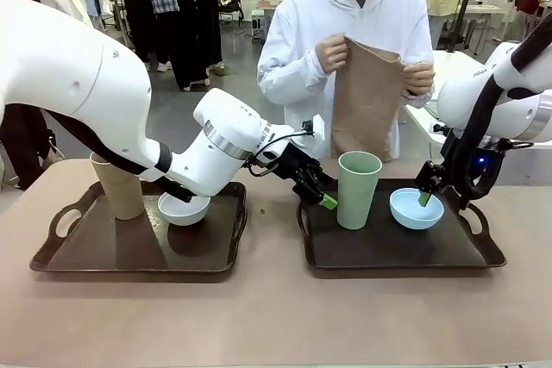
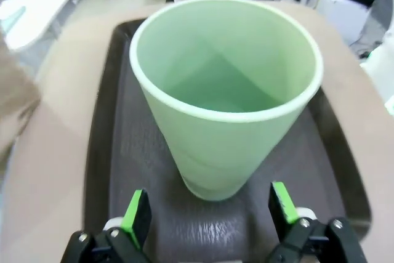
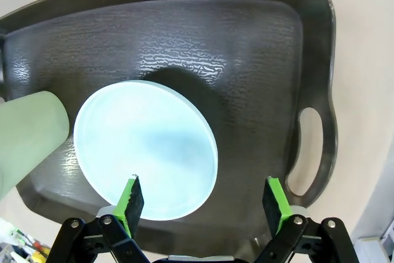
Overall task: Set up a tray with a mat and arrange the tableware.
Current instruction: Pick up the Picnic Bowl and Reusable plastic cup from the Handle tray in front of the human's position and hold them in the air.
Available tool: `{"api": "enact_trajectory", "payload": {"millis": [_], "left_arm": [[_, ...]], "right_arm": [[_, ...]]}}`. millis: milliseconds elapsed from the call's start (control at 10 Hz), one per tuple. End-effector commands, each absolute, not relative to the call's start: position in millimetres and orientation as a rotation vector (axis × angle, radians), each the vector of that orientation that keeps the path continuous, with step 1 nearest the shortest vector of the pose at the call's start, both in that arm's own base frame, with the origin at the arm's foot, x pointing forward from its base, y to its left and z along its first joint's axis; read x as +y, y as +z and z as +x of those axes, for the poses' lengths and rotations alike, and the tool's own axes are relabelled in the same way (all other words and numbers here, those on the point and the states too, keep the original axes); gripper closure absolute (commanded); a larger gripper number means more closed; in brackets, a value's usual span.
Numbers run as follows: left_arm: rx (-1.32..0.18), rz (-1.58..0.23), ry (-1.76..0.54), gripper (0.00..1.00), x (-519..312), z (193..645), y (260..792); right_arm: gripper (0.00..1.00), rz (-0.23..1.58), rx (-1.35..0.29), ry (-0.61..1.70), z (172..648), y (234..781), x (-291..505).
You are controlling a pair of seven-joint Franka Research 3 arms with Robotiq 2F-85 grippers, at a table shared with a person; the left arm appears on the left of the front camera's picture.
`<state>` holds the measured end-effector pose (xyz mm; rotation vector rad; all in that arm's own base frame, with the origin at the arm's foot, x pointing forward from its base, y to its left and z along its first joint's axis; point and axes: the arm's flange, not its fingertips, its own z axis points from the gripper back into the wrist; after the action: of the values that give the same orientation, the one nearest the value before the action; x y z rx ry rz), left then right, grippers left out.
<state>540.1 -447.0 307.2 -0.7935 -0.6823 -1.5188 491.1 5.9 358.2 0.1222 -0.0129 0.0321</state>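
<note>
Front view: a tall tan plastic cup (image 1: 116,185) and small white bowl (image 1: 184,209) are set on one dark tray (image 1: 52,261), a tall pale green cup (image 1: 359,189) and light blue bowl (image 1: 416,209) on another. Left wrist view: the left pincer (image 2: 209,204) is spread open before the green cup. Right wrist view: the right pincer (image 3: 202,190) is spread open over the blue bowl.

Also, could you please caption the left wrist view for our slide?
Open left gripper facing the pale green cup upright on a dark tray.

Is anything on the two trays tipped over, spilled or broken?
Nothing stands out. The pale green cup and tan cup stand upright, and the light blue bowl and white bowl sit right way up.
</note>
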Motion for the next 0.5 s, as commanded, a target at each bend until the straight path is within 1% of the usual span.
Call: {"api": "enact_trajectory", "payload": {"millis": [0,400], "left_arm": [[-0.727,-0.832,-1.528,0.00,-460.2,537.8,305.6],[-0.721,-0.849,-1.564,0.00,-480.2,525.5,311.7]], "right_arm": [[0.00,0.142,-0.008,0.043,492.1,350.4,2.4],[0.00,0.144,0.007,0.043,494.0,349.1,2.4]]}}
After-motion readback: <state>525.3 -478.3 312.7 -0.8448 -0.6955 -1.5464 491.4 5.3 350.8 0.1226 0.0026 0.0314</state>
